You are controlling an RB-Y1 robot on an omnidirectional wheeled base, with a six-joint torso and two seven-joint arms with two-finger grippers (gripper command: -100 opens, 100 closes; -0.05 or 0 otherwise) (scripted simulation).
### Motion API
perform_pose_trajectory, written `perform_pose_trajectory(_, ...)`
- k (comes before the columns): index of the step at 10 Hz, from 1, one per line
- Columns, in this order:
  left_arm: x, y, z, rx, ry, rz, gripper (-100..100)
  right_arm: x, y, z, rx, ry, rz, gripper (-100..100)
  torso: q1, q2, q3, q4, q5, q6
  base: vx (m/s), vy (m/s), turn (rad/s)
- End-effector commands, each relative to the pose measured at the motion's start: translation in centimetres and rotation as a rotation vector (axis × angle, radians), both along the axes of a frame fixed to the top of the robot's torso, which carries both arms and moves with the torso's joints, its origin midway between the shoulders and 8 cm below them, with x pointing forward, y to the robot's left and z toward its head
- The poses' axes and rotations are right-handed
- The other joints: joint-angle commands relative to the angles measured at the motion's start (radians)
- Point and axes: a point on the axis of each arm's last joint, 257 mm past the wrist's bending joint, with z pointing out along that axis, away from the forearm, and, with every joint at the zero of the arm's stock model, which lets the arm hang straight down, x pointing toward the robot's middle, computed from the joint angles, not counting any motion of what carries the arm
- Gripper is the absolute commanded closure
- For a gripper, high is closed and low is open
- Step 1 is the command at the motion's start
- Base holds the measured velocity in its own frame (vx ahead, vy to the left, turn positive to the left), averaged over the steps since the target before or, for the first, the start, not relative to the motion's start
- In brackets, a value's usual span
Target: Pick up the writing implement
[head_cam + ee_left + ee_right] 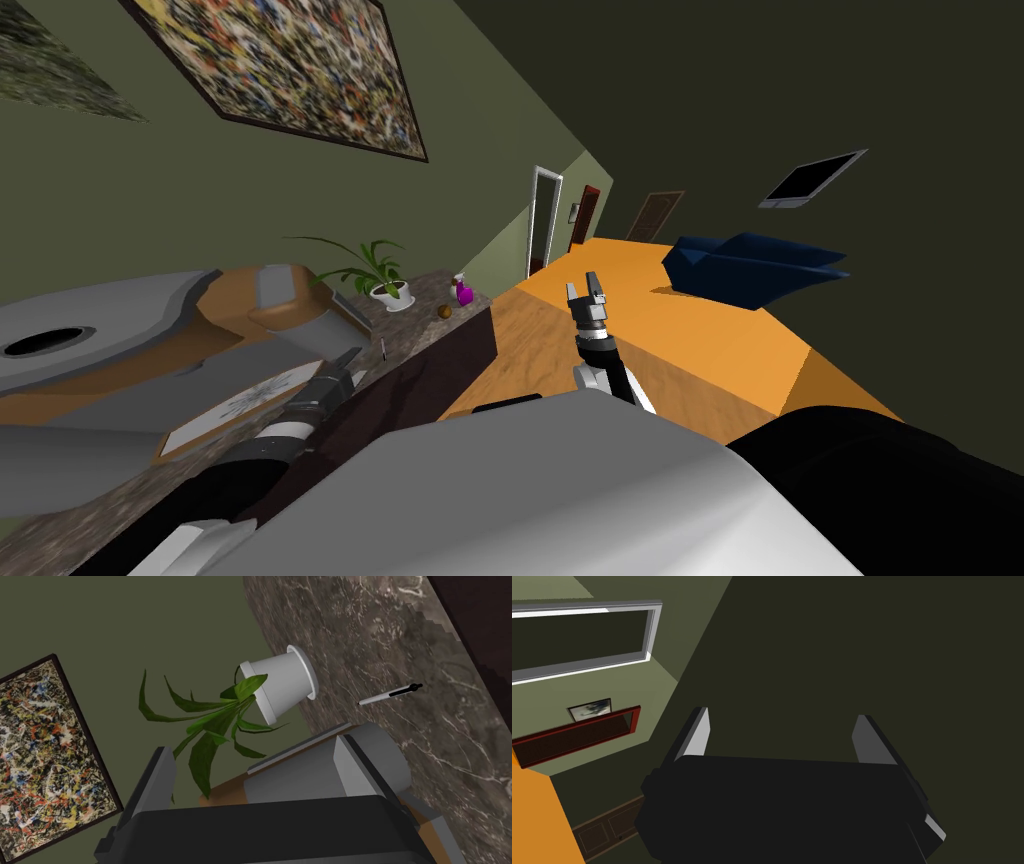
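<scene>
- Reaching out over a dark, marble-patterned bench (400, 636) with the left gripper (340, 372); fingers spread apart, nothing held between them.
- Slim pen (390, 695), white barrel with a black end, lying flat on the bench top, touching nothing else.
- Pen placed near a white potted plant (280, 683) with long green leaves, between that pot and the bench's dark front edge.
- Pen out ahead of the left gripper and off to one side, not between the fingers.
- Close against the left gripper, a grey and brown object, possibly an appliance, too partial to name.
- Further along the bench, a purple spray bottle (463, 291) and a small brown round thing (444, 311), both well apart from the pen.
- Right gripper (782, 716) raised over the orange floor, away from the bench, fingers apart and empty.
- Step in hand, by judgement: the approach, with no grasp begun.
- Next move likely to call for sliding the left gripper sideways until the pen sits between the fingers, turning the fingers across the barrel, lowering nearly to the bench top, then closing.
- Care needed: a thin pen lying flat leaves little to pinch and may roll or skid.
</scene>
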Motion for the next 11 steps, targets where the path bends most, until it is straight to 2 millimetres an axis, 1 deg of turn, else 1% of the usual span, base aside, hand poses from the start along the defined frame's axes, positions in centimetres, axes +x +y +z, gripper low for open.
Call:
perform_pose_trajectory(1, -0.9, 1.3, -1.6, 0.0, 0.073, 0.012, -100, 0.0, 0.0, 0.0, 0.0, 0.0, 0.0, 0, 0.0, 0.0, 0.0, 0.0, 0.0, 0.0, -0.001, -0.034, -0.083)
perform_pose_trajectory(2, -0.7, 1.2, -1.5, 0.012, 0.078, -0.002, -100, 0.0, 0.0, 0.0, 0.0, 0.0, 0.0, 0, 0.0, 0.0, 0.0, 0.0, 0.0, 0.0, 0.0, -0.025, -0.04)
perform_pose_trajectory(3, -1.6, 2.2, -2.8, 0.006, 0.14, 0.015, -100, 0.0, 0.0, 0.0, 0.0, 0.0, 0.0, 0, 0.001, 0.0, 0.0, 0.0, 0.0, 0.0, 0.001, -0.027, -0.078)
perform_pose_trajectory(4, -1.4, 2.1, -2.6, 0.021, 0.147, -0.003, -100, 0.0, 0.0, 0.0, 0.0, 0.0, 0.0, 0, 0.001, 0.0, 0.0, 0.0, 0.0, 0.0, 0.004, -0.018, -0.049)
perform_pose_trajectory(5, -2.4, 3.1, -3.9, 0.014, 0.209, 0.014, -100, 0.0, 0.0, 0.0, 0.0, 0.0, 0.0, 0, 0.001, -0.001, 0.0, 0.0, 0.0, 0.0, 0.009, -0.02, -0.113)
perform_pose_trajectory(6, -2.1, 2.9, -3.8, 0.031, 0.216, -0.006, -100, 0.0, 0.0, 0.0, 0.0, 0.0, 0.0, 0, 0.001, -0.001, -0.001, 0.0, 0.0, 0.0, 0.008, -0.016, -0.04)
perform_pose_trajectory(7, -3.0, 3.8, -5.1, 0.027, 0.278, 0.008, -100, 0.0, 0.0, 0.0, 0.0, 0.0, 0.0, 0, 0.001, -0.001, -0.001, 0.0, 0.0, 0.0, 0.011, -0.015, -0.068)
perform_pose_trajectory(8, -2.8, 3.7, -4.9, 0.042, 0.285, -0.009, -100, 0.0, 0.0, 0.0, 0.0, 0.0, 0.0, 0, 0.001, -0.001, -0.001, 0.0, 0.0, 0.0, 0.01, -0.011, -0.053)
perform_pose_trajectory(9, -3.8, 4.5, -6.1, 0.038, 0.346, 0.003, -100, 0.0, 0.0, 0.0, 0.0, 0.0, 0.0, 0, 0.002, -0.001, -0.001, 0.0, 0.0, 0.0, 0.014, -0.009, -0.103)
perform_pose_trajectory(10, -3.5, 4.4, -6.0, 0.053, 0.353, -0.013, -100, 0.0, 0.0, 0.0, 0.0, 0.0, 0.0, 0, 0.002, -0.001, -0.001, 0.0, 0.0, 0.0, 0.013, -0.004, -0.052)
perform_pose_trajectory(11, -4.6, 5.2, -7.2, 0.048, 0.413, 0.0, -100, 0.0, 0.0, 0.0, 0.0, 0.0, 0.0, 0, 0.002, -0.001, -0.001, 0.0, 0.001, 0.0, 0.019, -0.004, -0.113)
